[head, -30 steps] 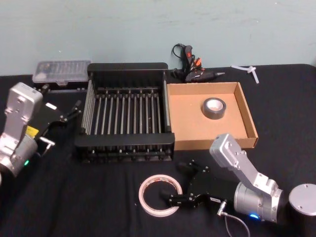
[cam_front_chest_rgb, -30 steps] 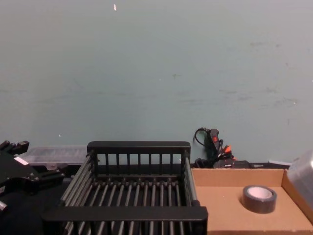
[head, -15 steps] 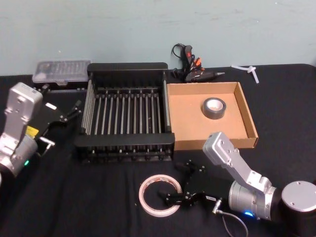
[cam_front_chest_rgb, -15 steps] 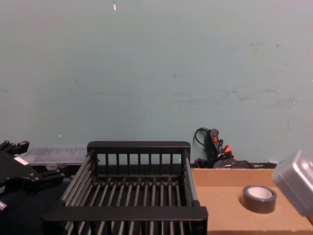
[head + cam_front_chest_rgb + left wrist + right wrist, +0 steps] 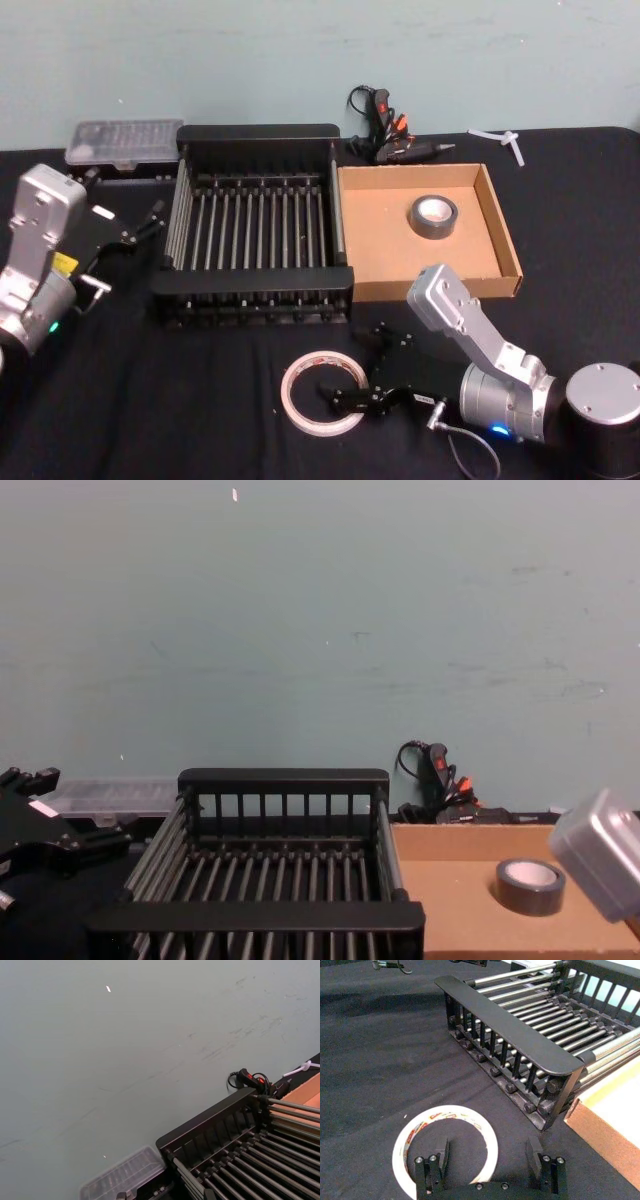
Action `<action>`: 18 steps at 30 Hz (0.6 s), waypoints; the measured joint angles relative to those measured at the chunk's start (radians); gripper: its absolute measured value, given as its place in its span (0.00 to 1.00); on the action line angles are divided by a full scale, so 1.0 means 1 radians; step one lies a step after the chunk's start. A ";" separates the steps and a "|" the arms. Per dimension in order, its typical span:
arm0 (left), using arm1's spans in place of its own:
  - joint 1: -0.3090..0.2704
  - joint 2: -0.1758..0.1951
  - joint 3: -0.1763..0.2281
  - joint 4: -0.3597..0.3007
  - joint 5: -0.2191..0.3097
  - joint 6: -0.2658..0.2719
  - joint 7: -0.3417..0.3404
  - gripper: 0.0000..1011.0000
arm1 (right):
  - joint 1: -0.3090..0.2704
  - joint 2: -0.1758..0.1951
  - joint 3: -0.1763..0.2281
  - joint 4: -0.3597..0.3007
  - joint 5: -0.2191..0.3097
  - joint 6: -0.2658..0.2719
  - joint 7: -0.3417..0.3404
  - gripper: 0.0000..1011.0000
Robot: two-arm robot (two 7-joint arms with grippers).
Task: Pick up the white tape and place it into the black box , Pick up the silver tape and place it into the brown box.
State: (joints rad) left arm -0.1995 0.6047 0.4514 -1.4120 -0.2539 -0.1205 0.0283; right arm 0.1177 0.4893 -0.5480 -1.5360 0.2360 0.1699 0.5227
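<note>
- The white tape (image 5: 445, 1145) carries small red printed labels around its inner core; the lettering is too small to read.
- A yellow sticker on the left arm (image 5: 63, 264), possibly a warning label, is likewise illegible.

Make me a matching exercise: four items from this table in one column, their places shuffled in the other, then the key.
1. large thin off-white tape ring
2. small grey-silver tape roll
3. black slatted plastic crate
4. open right gripper

A. in the shallow brown cardboard tray
B. left of the tray, touching it
C. flat on the black cloth before the crate
D. at the ring's right rim

Pairs: 1-C, 2-A, 3-B, 4-D
</note>
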 joint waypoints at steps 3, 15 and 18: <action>0.000 0.000 0.000 0.000 0.000 0.000 0.000 0.99 | -0.001 0.000 0.000 0.000 0.000 0.000 -0.002 0.99; 0.000 0.000 0.000 0.000 0.000 0.000 0.000 0.99 | -0.005 0.002 0.000 -0.003 -0.013 -0.008 -0.009 0.99; 0.000 0.000 0.000 0.000 0.000 0.000 0.000 0.99 | -0.007 0.002 0.000 -0.003 -0.018 -0.013 -0.010 0.99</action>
State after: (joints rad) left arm -0.1995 0.6047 0.4514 -1.4120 -0.2539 -0.1205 0.0283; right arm 0.1112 0.4913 -0.5484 -1.5388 0.2182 0.1568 0.5130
